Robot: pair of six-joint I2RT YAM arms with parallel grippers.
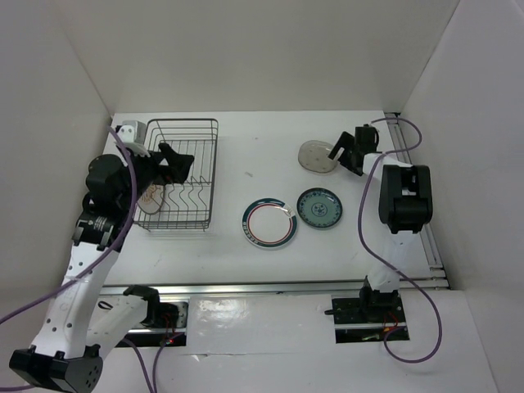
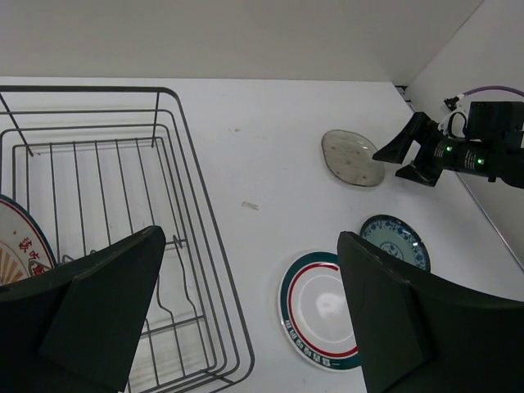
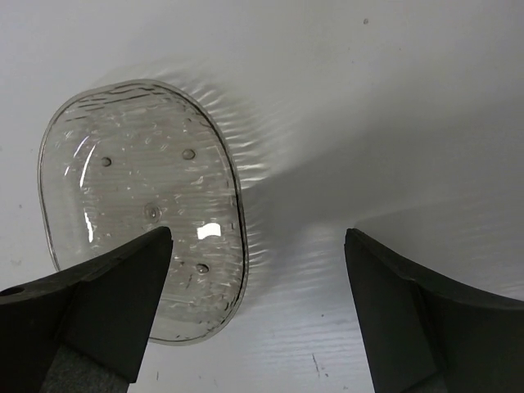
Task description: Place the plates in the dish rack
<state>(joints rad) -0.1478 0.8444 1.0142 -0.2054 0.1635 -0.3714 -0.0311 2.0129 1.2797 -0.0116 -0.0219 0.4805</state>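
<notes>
**dishbot_dan:** Why's the left gripper (image 2: pixel 250 239) hanging over the dish rack (image 1: pixel 184 120) with nothing in it?

**yam_fan:** Jaws are spread wide and empty. The orange-patterned plate (image 2: pixel 20 246) sits inside the rack's left end, so I'd guess that one's loaded. The right gripper (image 3: pixel 258 237) is also wide open and gripping nothing. It's straddling the small grey plate (image 3: pixel 139 188), I think for an edge pinch.

**dishbot_dan:** Overhead barely shows that.

**yam_fan:** Yep, only the right wrist view shows the rim between the fingers. Overhead shows the red-and-teal ringed plate (image 1: pixel 268 223) and blue-green plate (image 1: pixel 319 207) flat on the table (image 1: pixel 246 147), just beside each other.
</notes>
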